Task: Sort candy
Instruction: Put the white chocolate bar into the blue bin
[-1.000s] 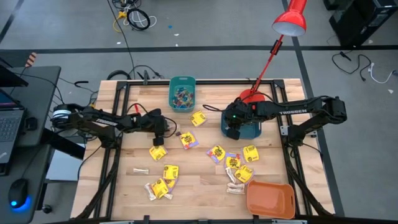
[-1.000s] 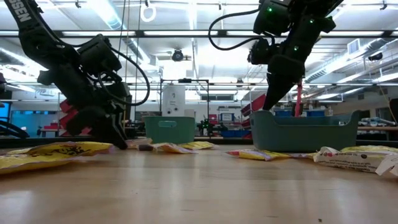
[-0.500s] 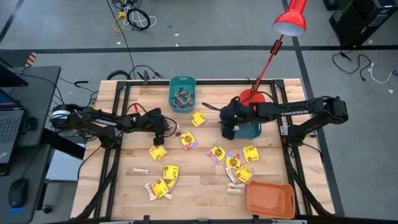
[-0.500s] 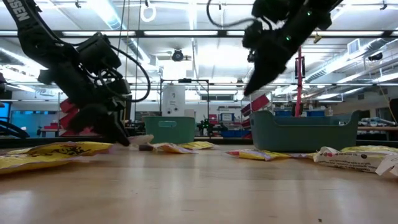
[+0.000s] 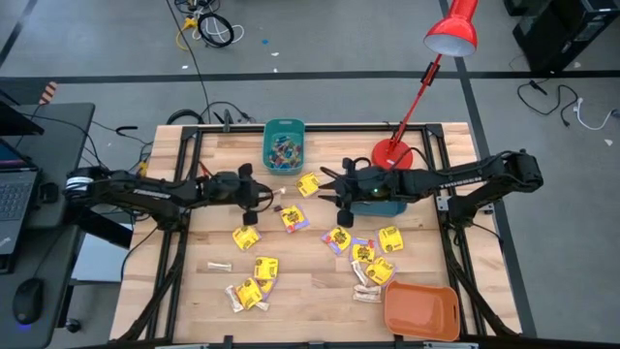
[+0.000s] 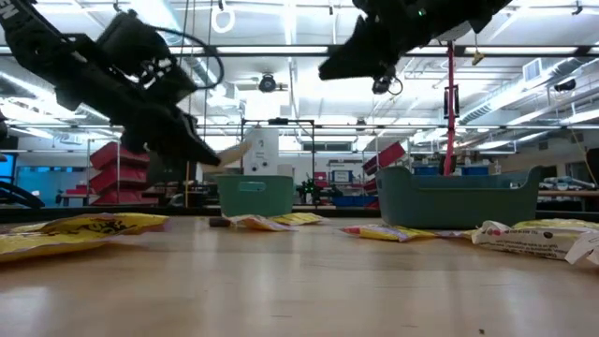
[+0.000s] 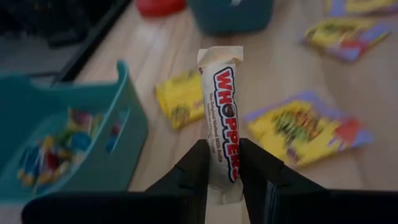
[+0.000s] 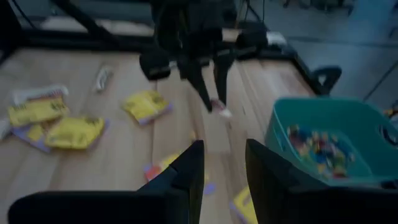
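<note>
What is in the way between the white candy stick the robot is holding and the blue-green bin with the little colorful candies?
Nothing visible. The left gripper holds the Whoppers stick lifted off the table, and the teal bin sits close by with only bare wood between them.

White Whoppers stick (image 7: 222, 118) slanting, lifted

- A lab or workshop hall.
- Ceiling strip lights (image 6: 281, 51) run over the arms.
- Shelving with red bins (image 6: 117, 178) stands behind them.
- Cables (image 5: 208, 29) lie on the grey floor beyond the wooden table (image 5: 310, 281).
- A laptop (image 5: 15, 189) sits beside the left arm.
</note>
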`<state>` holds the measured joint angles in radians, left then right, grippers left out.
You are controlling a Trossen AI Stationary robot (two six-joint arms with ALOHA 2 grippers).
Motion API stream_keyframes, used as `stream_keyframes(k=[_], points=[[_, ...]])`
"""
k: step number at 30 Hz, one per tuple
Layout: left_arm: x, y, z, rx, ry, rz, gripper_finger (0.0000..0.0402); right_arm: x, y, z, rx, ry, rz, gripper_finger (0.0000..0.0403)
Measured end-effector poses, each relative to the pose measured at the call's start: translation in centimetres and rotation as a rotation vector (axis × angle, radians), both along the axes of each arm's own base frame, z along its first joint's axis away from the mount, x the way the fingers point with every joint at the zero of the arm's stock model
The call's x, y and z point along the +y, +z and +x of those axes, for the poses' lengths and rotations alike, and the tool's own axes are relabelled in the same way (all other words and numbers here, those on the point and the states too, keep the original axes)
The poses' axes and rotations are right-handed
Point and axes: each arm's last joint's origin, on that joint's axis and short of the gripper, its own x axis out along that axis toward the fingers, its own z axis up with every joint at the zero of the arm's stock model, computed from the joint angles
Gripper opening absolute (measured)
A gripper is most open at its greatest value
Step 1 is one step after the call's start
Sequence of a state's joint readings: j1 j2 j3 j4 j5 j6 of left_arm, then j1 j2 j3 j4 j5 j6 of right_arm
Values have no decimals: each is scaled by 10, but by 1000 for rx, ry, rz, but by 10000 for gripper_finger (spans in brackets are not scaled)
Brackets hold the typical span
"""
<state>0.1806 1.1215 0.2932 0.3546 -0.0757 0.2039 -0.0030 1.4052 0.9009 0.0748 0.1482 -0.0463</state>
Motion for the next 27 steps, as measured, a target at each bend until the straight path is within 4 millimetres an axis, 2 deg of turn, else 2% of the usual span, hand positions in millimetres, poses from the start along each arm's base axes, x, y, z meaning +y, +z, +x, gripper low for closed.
stream_keyframes(k=[7, 12, 22, 27], points=[[-15, 17, 7, -167, -76, 26, 72, 1, 6, 3, -65, 10, -15, 103], [-24, 30, 11, -304, -115, 38, 72, 6, 10, 4, -101, 54, -87, 103], [-37, 56, 12, -586, -174, 26, 72, 31, 38, 8, -373, 184, -288, 108], [-43, 65, 11, -678, -215, 49, 72, 35, 46, 7, -463, 201, -296, 123]])
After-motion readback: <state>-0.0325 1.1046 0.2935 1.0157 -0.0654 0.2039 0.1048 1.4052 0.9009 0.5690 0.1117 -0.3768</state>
